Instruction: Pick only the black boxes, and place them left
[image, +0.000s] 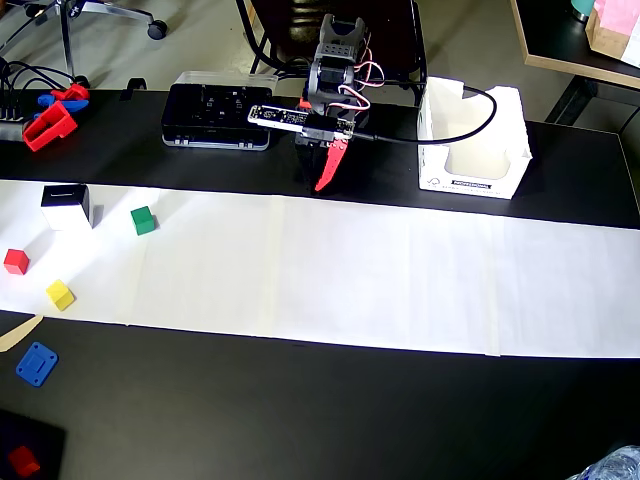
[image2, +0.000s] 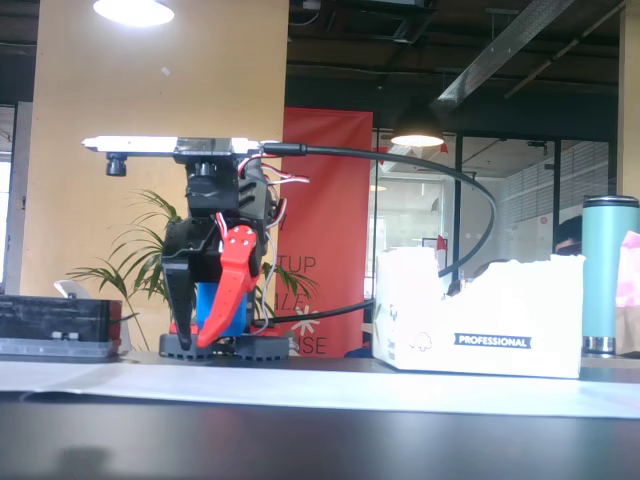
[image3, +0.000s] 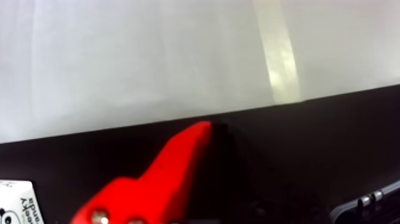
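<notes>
One black box, with a black top and a white side panel, stands upright at the far left of the white paper strip in the overhead view. It does not show in the other views. My gripper is far from it, folded down near the arm's base at the paper's back edge. The jaws look closed with nothing between them. The fixed view shows the red and black fingers together, pointing down at the table. In the wrist view the red fingertip meets the black one over the dark table.
A green cube, a red cube and a yellow cube lie near the black box. A flat black device case sits left of the arm. An open white carton sits right of it. A blue plate lies front left.
</notes>
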